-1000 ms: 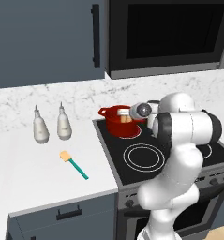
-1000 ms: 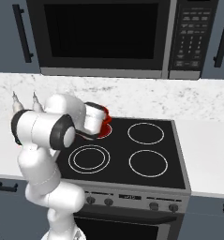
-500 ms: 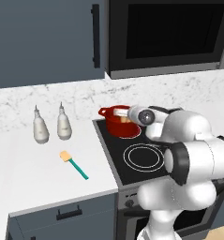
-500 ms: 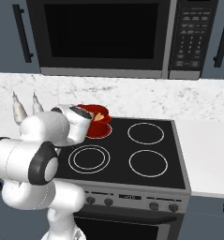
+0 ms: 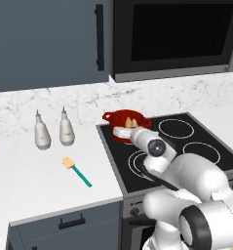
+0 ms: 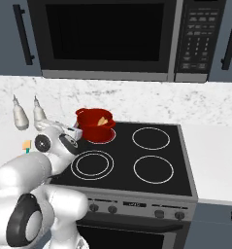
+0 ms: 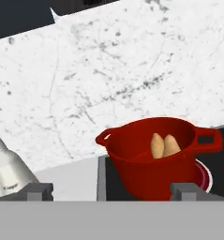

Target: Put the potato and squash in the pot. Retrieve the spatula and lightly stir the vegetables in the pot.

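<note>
Swung lower toward the counter, gripper [image 7: 111, 190] spread and empty faces one red pot [image 7: 153, 159] holding two vegetables, potato [image 7: 156, 145] and squash [image 7: 171, 145]; one spatula [image 5: 76, 171] near two bottles [image 5: 43, 135].

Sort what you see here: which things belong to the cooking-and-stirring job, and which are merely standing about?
Belonging to the job:
- pot, red, on the stove's back-left burner
- two tan vegetables inside it, the potato and squash, too alike to tell apart
- spatula, lying untouched on the counter
- gripper, fingers apart and holding nothing

Standing about:
- two white bottles
- microwave
- stove
</note>
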